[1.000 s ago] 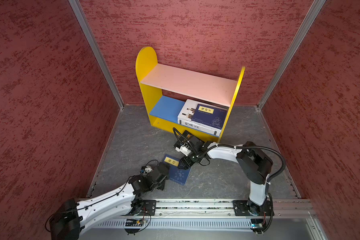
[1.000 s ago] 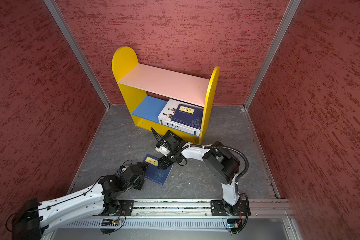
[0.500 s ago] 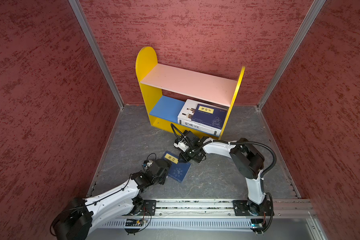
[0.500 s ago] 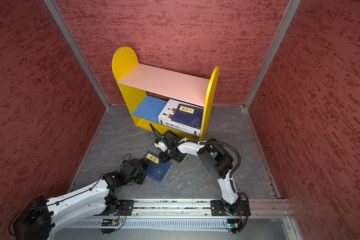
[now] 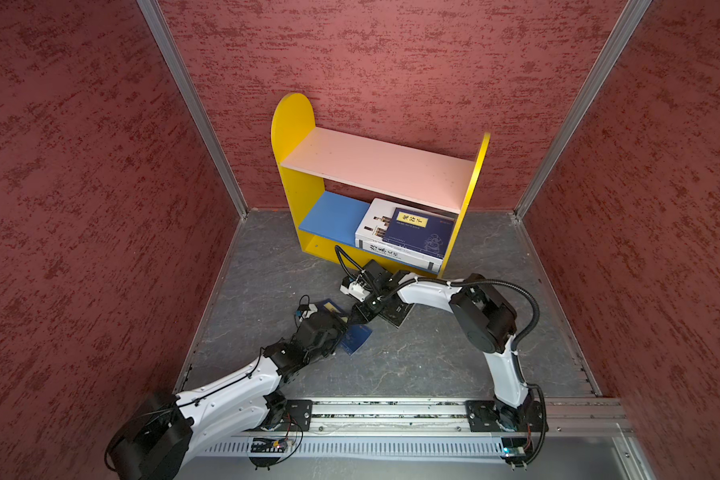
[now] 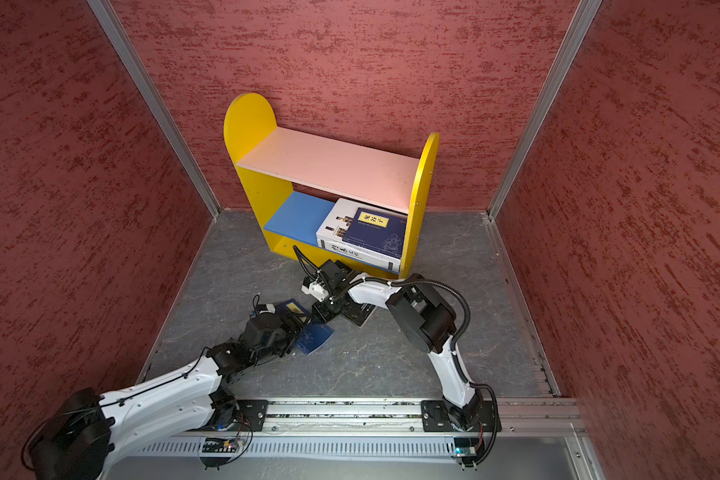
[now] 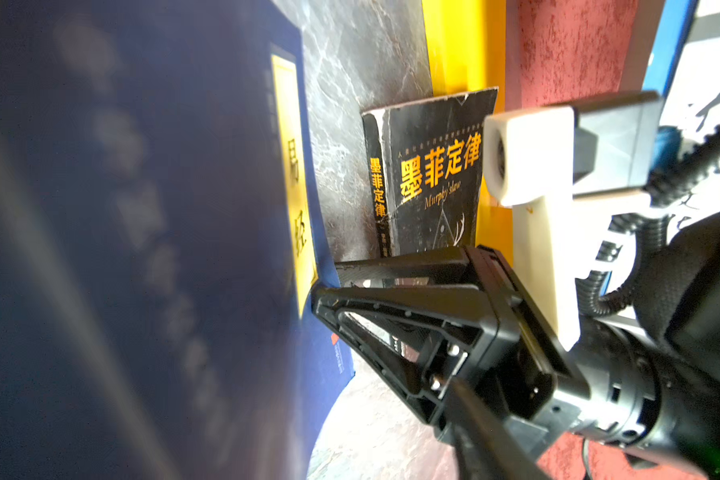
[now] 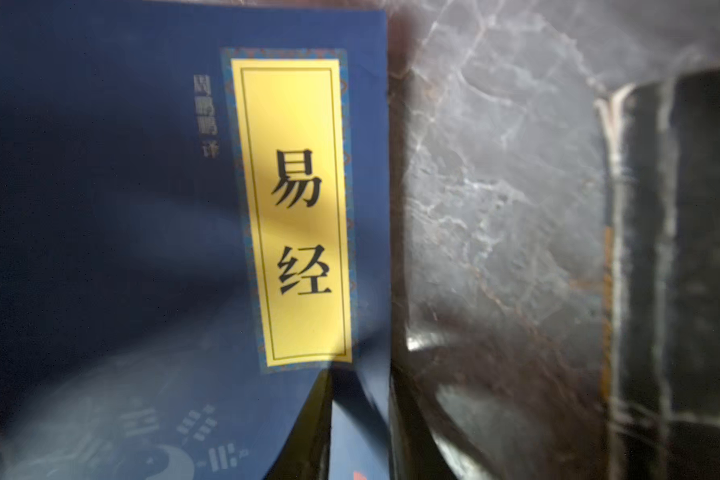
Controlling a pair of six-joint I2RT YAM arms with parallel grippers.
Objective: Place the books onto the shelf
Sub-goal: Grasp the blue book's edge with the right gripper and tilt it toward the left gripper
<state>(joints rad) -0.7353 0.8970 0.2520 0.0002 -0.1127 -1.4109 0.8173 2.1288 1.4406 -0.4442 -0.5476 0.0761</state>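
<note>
Our right hand (image 7: 325,282) has its fingers drawn close on the edge of the navy book (image 8: 142,208), near the yellow title label. From the wrist views we judge it clamped on that edge. Our left hand (image 5: 341,323) lies low over the same book from the near side. Its fingers are apart. The navy book rests on the grey desk (image 5: 267,291), in front of the shelf (image 5: 292,137). Beside it, across a strip of bare desk, the black book (image 7: 433,174) with orange characters lies flat near the shelf's foot.

We put the task about halfway. On the blue lower board (image 5: 329,214), against the side panel on our right arm's side, sits a flat stack. It looks like one thick white book (image 5: 371,224) with a second navy book (image 5: 416,232) on top. The pink upper board (image 5: 375,166) holds nothing. So two books are in and two are left on the desk: the one in hand and the black one.
</note>
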